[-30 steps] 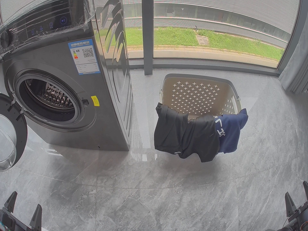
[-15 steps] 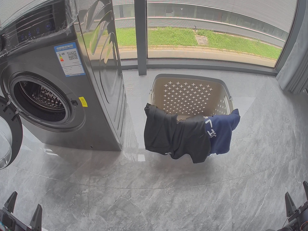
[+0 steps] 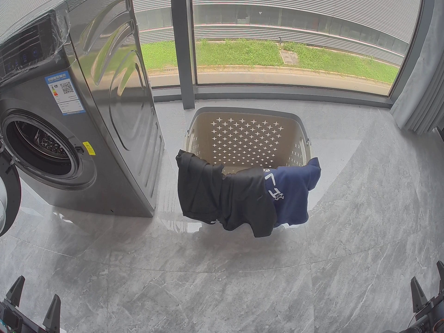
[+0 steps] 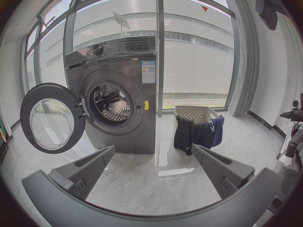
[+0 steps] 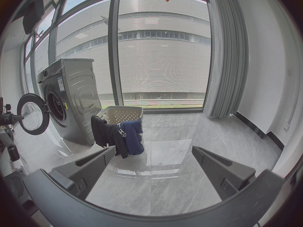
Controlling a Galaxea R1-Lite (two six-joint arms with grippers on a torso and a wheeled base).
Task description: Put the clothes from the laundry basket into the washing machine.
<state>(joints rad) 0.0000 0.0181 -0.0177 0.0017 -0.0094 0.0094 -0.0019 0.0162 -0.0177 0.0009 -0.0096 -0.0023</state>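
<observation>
Well beyond the left gripper (image 3: 37, 288), clothes (image 3: 226, 195) drape over the basket (image 3: 247, 112).

Quick count: one washing machine (image 3: 69, 116) with one round door (image 4: 52, 119), one laundry basket (image 3: 245, 135), and three pieces of clothing over its rim, namely two black garments (image 3: 222, 195) and one navy garment (image 3: 291, 195). Two grippers as well, the left gripper (image 3: 38, 288) and the right gripper (image 3: 426, 274), with two fingers (image 4: 91, 164) each, so four total. Plus one curtain (image 3: 416, 89) and one window post (image 3: 181, 42); the black garments look like two items, but with those folds I can't swear to it.
</observation>
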